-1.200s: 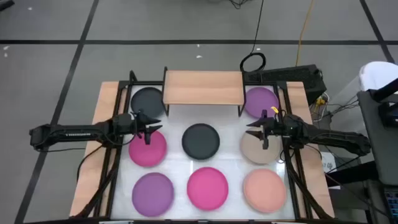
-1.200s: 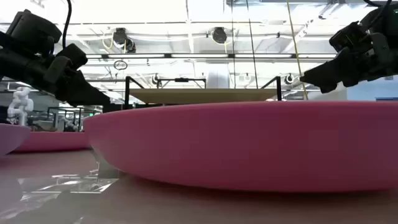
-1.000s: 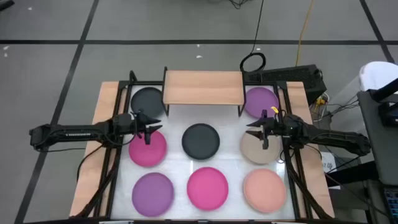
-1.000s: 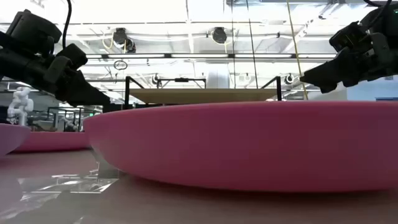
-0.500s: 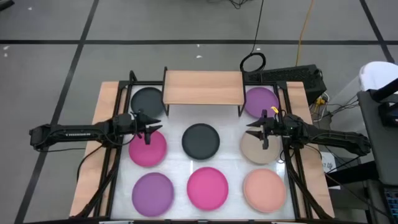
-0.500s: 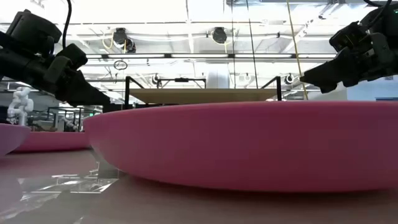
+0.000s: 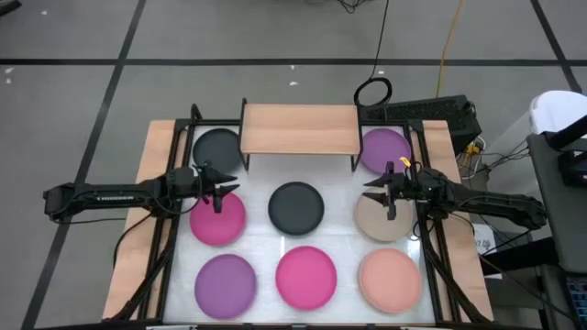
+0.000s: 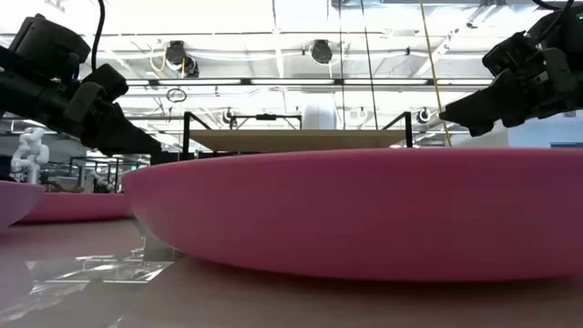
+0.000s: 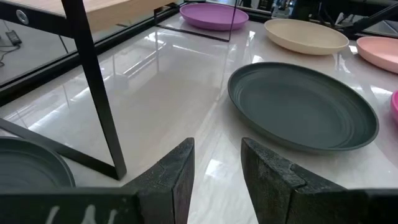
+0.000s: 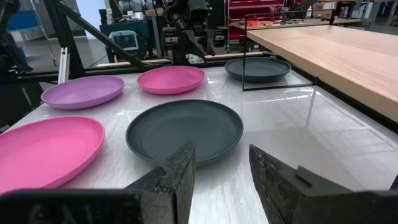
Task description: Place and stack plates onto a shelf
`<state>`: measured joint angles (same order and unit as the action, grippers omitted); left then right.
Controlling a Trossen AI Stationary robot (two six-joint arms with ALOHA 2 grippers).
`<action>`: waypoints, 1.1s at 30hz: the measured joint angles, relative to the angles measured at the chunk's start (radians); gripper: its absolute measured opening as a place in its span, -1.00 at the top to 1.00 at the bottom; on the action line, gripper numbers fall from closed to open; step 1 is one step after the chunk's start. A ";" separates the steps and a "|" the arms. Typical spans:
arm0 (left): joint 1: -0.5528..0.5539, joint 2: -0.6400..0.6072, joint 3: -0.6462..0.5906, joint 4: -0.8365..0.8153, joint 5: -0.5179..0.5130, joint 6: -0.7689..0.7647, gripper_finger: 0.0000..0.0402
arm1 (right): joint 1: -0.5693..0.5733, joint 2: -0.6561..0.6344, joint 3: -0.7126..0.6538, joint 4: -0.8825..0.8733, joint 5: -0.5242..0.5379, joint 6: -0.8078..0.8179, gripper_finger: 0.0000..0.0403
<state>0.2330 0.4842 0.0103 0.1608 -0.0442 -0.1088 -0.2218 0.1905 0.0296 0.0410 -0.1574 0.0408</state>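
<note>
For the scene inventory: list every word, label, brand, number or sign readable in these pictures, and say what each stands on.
No text can be read.
Left arm: pale lettering along the link, too small to read.
Plates, such as the centre dark grey plate, and the shelf: plain, no markings.
Room beyond the table in the right wrist view: a small screen, too blurred to read.
</note>
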 joint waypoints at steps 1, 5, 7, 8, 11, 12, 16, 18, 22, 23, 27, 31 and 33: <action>0.000 0.000 0.000 0.000 0.000 0.000 0.32 | 0.000 0.000 0.000 0.000 0.000 0.000 0.34; 0.000 0.000 0.000 0.000 0.000 0.000 0.32 | 0.000 0.000 0.000 0.000 0.000 0.000 0.34; 0.000 0.000 0.000 0.000 0.000 0.000 0.32 | 0.000 0.000 0.000 0.000 0.000 0.000 0.34; 0.000 0.000 0.000 0.000 0.000 0.000 0.32 | 0.000 0.000 0.000 0.000 0.000 0.000 0.34; 0.000 0.000 0.000 0.000 0.000 0.000 0.32 | 0.000 0.000 0.000 0.000 0.000 0.000 0.34; 0.000 0.000 0.000 0.000 0.000 0.000 0.32 | 0.000 0.000 0.000 0.000 0.000 0.000 0.34; 0.000 0.000 0.000 0.000 0.000 0.000 0.32 | 0.000 0.000 0.000 0.002 0.000 0.000 0.34; 0.000 0.000 0.000 0.000 0.000 0.000 0.32 | 0.000 0.000 0.000 0.026 -0.001 0.000 0.34; 0.000 0.000 0.000 0.000 0.000 0.000 0.32 | 0.000 0.000 0.000 0.119 -0.001 0.000 0.34; 0.000 0.000 0.000 0.000 0.000 0.000 0.32 | 0.000 0.000 0.000 0.123 0.000 0.000 0.34; 0.000 0.000 0.000 0.000 0.000 0.000 0.32 | 0.000 0.000 0.000 0.183 0.008 -0.004 0.34; 0.000 0.000 0.000 0.000 0.000 0.000 0.32 | 0.000 0.000 0.000 0.274 0.029 0.028 0.34; 0.000 0.000 0.000 0.000 0.000 0.000 0.32 | 0.000 0.000 0.000 0.318 0.027 0.041 0.34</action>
<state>0.2331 0.4840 0.0101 0.1609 -0.0442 -0.1088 -0.2218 0.1905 0.0296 0.3587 -0.1303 0.0813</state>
